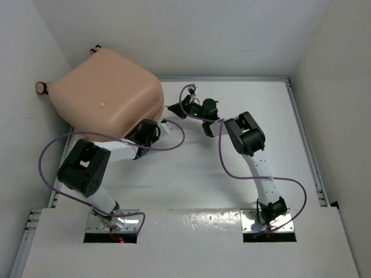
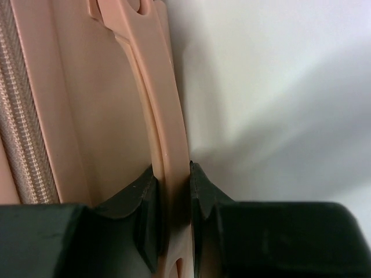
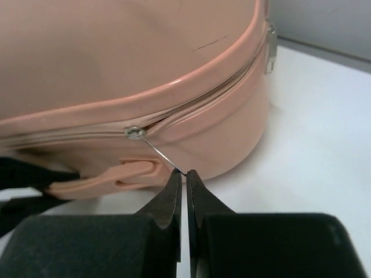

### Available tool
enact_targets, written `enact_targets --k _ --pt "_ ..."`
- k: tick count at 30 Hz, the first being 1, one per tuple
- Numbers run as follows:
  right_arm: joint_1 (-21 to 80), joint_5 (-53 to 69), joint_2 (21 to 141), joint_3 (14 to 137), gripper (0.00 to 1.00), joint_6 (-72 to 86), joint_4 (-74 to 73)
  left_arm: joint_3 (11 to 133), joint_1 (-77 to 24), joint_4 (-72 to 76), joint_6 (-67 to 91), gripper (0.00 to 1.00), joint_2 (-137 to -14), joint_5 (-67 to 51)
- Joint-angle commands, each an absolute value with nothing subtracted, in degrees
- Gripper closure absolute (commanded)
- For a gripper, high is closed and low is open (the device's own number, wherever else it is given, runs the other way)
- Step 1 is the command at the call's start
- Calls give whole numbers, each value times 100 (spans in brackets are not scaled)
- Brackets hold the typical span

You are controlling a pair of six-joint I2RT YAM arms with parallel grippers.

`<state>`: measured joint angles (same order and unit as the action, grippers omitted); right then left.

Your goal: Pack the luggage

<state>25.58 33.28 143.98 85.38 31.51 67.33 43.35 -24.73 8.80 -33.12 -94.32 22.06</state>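
The white worktop [image 1: 191, 174] carries the luggage [image 1: 104, 95] in its far left corner. The peach-pink shell lies domed side up, and part of it overhangs the left edge. Two small wheels [image 1: 40, 87] stick out on the side toward the left wall.

Both arms reach in from the near edge to the side of the case that faces the middle of the worktop. The left arm [image 1: 87, 168] folds low along the left edge, and the right arm [image 1: 249, 139] bends across from the right. A purple cable [image 1: 55, 145] loops along each.

The left claw [image 2: 173, 174] sits at the case's near right corner, pinching the handle [image 2: 159, 104]. One dark pad presses on each face of the thin peach strap. The zip [image 2: 23, 145] runs parallel to the handle, further up the case wall.

The right claw [image 3: 184, 174] is pressed together on the tip of the zip pull [image 3: 162, 157]. This thin metal wire slants up to the slider [image 3: 134, 132] on the seam, just above the handle. A second metal tab [image 3: 271, 49] hangs further along the seam, toward the far corner of the case.
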Motion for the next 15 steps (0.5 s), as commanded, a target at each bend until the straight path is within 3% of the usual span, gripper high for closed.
enact_targets --k 1,13,15 --pt "2373 3576 14142 8446 100 3050 7066 3491 -2101 -598 -3866 100 -9229 2602" --pt "2154 4154 13861 8235 100 3173 7189 2461 -1627 36 -4808 100 -8367 2470" --pt "2092 4576 13799 8157 86 3488 7347 2522 -1556 35 -4808 100 -8367 2356"
